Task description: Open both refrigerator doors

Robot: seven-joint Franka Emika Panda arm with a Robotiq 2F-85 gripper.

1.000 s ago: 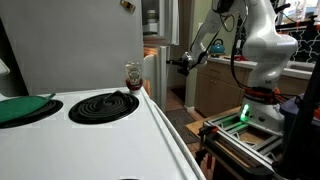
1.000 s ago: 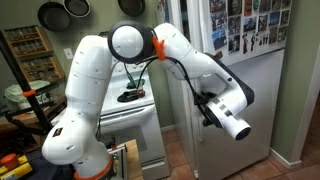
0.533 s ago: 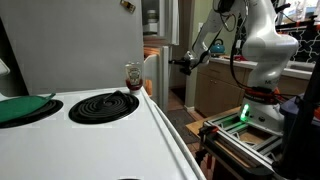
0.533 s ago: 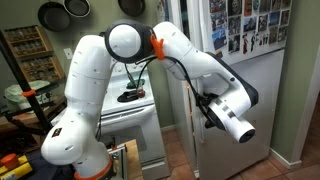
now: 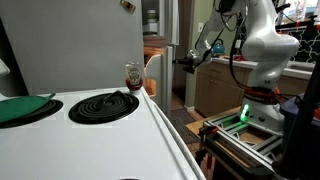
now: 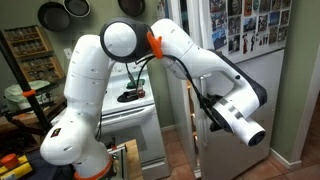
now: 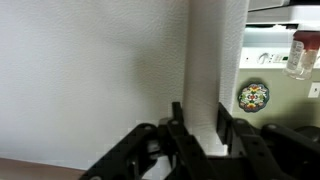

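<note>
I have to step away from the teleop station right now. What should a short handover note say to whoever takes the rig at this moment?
Grip: the gripper is shut on the vertical handle of the lower refrigerator door.
Doors: the lower refrigerator door stands a little ajar. The upper refrigerator door, covered in photos, looks ajar.
Done: the lower door is gripped and its opening has begun.
Left: swing the lower door wide open and release it, then probably grip the upper door and open it.

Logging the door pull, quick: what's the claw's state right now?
Claw: closed, clamped on the handle of a refrigerator door.
</note>
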